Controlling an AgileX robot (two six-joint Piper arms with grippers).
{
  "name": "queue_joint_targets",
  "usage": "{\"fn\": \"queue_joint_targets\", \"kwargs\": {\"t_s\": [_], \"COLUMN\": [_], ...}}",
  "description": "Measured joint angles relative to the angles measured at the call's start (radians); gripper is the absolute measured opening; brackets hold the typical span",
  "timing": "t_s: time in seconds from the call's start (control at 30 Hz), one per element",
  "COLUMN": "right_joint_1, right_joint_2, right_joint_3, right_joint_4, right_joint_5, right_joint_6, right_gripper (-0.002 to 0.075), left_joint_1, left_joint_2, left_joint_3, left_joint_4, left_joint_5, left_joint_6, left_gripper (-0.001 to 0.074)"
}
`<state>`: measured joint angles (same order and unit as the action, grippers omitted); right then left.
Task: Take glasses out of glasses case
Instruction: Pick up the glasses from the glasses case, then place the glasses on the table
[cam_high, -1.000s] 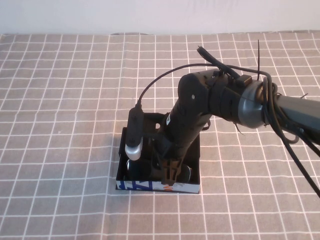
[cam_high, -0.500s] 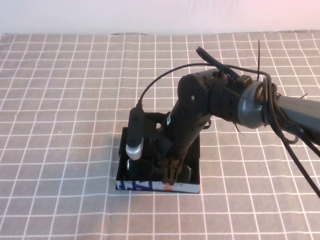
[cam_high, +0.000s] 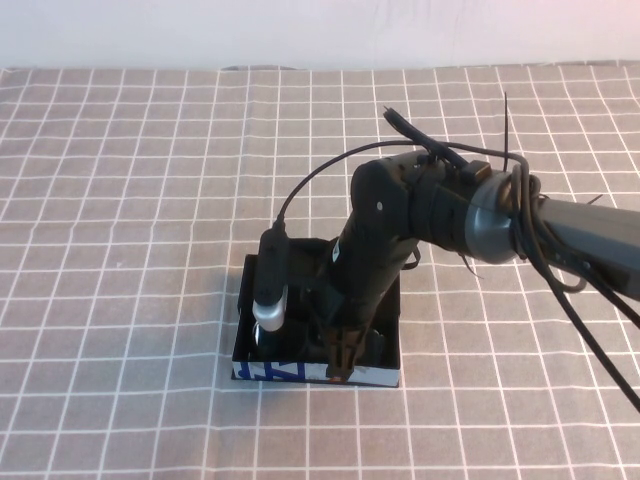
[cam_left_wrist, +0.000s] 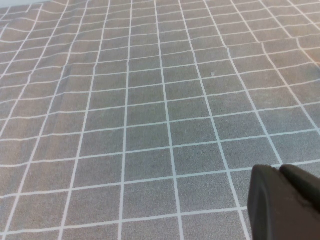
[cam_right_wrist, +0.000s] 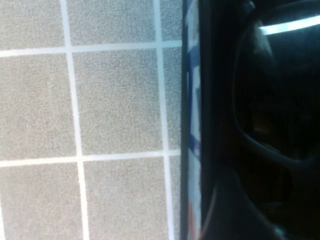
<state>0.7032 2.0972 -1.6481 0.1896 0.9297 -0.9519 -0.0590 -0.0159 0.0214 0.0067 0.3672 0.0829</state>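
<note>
Right gripper (cam_high: 340, 362): jaws are reaching down inside the glasses case (cam_high: 260, 370); whether they are spread or pinching cannot be told. The glasses (cam_right_wrist: 272, 100) are lying in the case, near its printed front edge. Left gripper (cam_left_wrist: 285, 200): jaws are pressed together above the counter.

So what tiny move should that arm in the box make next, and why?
Probably close on the glasses and lift. The right gripper is deep inside the glasses case at its printed front edge, with a lens directly below it. The left gripper is off over bare cloth.
</note>
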Motion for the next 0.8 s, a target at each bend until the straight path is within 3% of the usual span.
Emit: {"fn": "queue_joint_targets", "kwargs": {"t_s": [0.13, 0.3, 0.5, 0.6, 0.8], "right_joint_1": [0.0, 0.0, 0.002, 0.002, -0.042], "right_joint_2": [0.0, 0.0, -0.034, -0.102, -0.277], "right_joint_3": [0.0, 0.0, 0.0, 0.0, 0.093], "right_joint_4": [0.0, 0.004, -0.023, -0.072, -0.207], "right_joint_5": [0.0, 0.0, -0.017, -0.027, -0.023], "right_joint_6": [0.0, 0.0, 0.106, 0.275, 0.88], "right_gripper": [0.0234, 0.0069, 0.0058, 0.0058, 0.0058], "left_joint_1": [0.0, 0.0, 0.0, 0.0, 0.0], "left_joint_2": [0.0, 0.0, 0.0, 0.0, 0.0], "left_joint_3": [0.0, 0.0, 0.0, 0.0, 0.0], "left_joint_4": [0.0, 0.0, 0.0, 0.0, 0.0], "left_joint_5": [0.0, 0.0, 0.0, 0.0, 0.0], "left_joint_6": [0.0, 0.0, 0.0, 0.0, 0.0], "left_gripper": [-0.0004, -0.0004, -0.0004, -0.0004, -0.0004]}}
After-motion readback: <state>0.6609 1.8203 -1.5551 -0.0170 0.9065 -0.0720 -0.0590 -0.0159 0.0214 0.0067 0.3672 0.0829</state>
